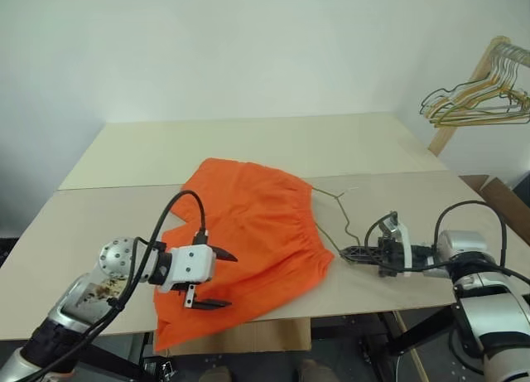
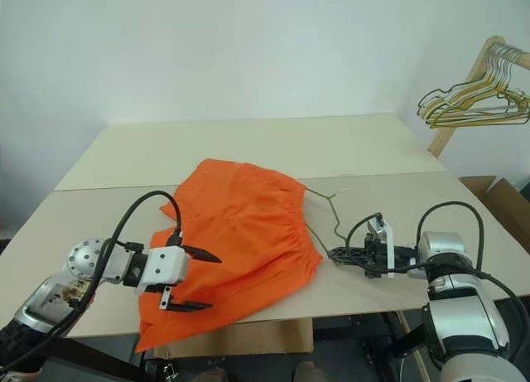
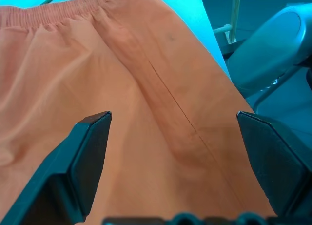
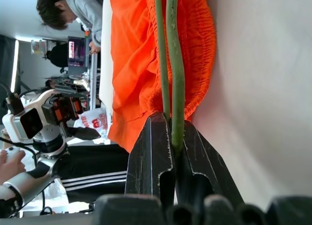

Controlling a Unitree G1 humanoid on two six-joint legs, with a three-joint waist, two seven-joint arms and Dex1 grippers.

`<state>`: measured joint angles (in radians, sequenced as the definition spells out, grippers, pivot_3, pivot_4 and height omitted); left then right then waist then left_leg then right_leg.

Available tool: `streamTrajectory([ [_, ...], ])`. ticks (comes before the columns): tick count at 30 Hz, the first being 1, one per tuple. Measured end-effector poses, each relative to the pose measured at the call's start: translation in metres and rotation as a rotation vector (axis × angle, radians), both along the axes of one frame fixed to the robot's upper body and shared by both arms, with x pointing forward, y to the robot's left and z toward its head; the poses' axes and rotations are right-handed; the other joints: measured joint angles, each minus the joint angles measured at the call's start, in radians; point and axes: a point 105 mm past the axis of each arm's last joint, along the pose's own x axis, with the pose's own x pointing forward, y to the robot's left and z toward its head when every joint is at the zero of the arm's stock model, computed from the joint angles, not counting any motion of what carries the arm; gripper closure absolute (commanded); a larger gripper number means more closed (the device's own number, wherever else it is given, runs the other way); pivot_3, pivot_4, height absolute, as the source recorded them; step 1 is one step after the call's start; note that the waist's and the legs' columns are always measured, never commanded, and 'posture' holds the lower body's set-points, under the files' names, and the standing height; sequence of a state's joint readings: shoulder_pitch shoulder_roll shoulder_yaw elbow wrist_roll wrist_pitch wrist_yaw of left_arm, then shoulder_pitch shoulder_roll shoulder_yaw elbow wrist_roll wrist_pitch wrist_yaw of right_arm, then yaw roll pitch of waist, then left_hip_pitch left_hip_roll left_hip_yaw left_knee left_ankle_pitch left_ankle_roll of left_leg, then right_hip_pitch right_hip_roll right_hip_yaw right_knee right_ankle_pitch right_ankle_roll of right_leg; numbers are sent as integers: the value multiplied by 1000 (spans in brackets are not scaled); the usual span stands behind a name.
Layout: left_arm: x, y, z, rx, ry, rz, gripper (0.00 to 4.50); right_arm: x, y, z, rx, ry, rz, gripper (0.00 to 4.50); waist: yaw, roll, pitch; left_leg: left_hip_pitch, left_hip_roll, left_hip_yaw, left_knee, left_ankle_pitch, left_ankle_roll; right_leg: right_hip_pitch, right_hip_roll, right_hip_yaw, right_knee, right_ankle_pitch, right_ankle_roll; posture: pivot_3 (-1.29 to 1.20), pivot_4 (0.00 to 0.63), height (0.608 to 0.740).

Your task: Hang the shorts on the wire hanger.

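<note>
Wire hanger (image 4: 171,73) in right hand (image 1: 358,253)

Right gripper (image 4: 170,137) pinching the wire hanger (image 4: 174,64), orange shorts (image 4: 141,59) beyond, a person (image 4: 68,10) behind

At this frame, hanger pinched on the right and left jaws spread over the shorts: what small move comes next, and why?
Probably lower the open left gripper onto the shorts and close on the fabric. The right gripper is already shut on the wire hanger, which reaches inside the gathered waistband; the shorts lie flat and unheld, so they likely need lifting before the wire can go further in.
</note>
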<state>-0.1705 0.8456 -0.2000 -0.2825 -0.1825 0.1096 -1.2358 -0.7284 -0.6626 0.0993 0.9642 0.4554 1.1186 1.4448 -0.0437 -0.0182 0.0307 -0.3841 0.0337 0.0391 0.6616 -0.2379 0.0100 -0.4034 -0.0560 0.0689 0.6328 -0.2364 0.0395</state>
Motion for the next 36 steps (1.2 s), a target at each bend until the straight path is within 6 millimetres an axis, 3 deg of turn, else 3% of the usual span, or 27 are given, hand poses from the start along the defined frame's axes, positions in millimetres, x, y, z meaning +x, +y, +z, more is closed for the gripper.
streamTrajectory([
  [7, 8, -5, 3, -8, -26, -14, 57, 8, 3, -4, -138, -335, 18, 4500, 0, 0, 0, 1, 0, 0, 0, 0, 0, 1, 0, 0, 0, 0, 1, -26, 0, 740],
  [12, 32, -18, 22, -80, -136, -16, 57, 12, 6, -6, -260, -521, 44, 4500, -3, 0, -1, 0, 0, 0, 0, 0, 0, 1, 0, 0, 0, 1, 1, -32, 0, 740],
  [15, 68, -46, 54, -297, -258, 100, 57, 14, 6, -4, -328, -603, 77, 4500, 5, 0, -1, -2, -1, -1, 3, 0, 0, 1, 0, 0, 0, 1, 2, -34, 0, 740],
  [18, 100, -62, 114, -462, -367, 161, 57, 17, 14, 5, -391, -722, 155, 4500, 0, 0, -1, -4, -1, -2, 4, 0, 1, 0, 0, -1, 0, 2, 2, -36, 0, 740],
  [21, 127, -50, 154, -414, -479, 146, 57, 18, 16, 10, -444, -785, 212, 4500, -16, 2, -2, -2, -1, -2, 4, -1, 1, 0, 0, 0, -1, 2, 2, -36, 0, 740],
  [23, 142, -34, 156, -330, -497, 147, 57, 18, 19, 12, -452, -806, 237, 4500, -28, 3, -2, -1, -1, -2, 3, -1, 1, 1, 0, 0, -1, 2, 2, -40, 0, 740],
  [26, 161, -14, 141, -236, -426, 162, 57, 17, 25, 13, -466, -832, 281, 4500, -33, 3, -2, -2, -1, -2, 2, -1, 1, 0, 1, 0, -1, 2, 2, -47, 0, 740],
  [29, 162, 1, 130, -169, -262, 122, 57, 17, 35, 15, -466, -854, 319, 4500, -39, 3, -2, -6, -2, -2, 3, -1, 1, -3, 1, -1, -2, 1, 2, -54, 0, 740],
  [36, 154, 9, 152, -111, -83, 47, 57, 15, 49, 15, -476, -901, 390, 4500, -51, 2, -1, -8, -3, -3, 4, -2, 4, -3, -1, -1, -2, 0, 5, -56, 0, 740],
])
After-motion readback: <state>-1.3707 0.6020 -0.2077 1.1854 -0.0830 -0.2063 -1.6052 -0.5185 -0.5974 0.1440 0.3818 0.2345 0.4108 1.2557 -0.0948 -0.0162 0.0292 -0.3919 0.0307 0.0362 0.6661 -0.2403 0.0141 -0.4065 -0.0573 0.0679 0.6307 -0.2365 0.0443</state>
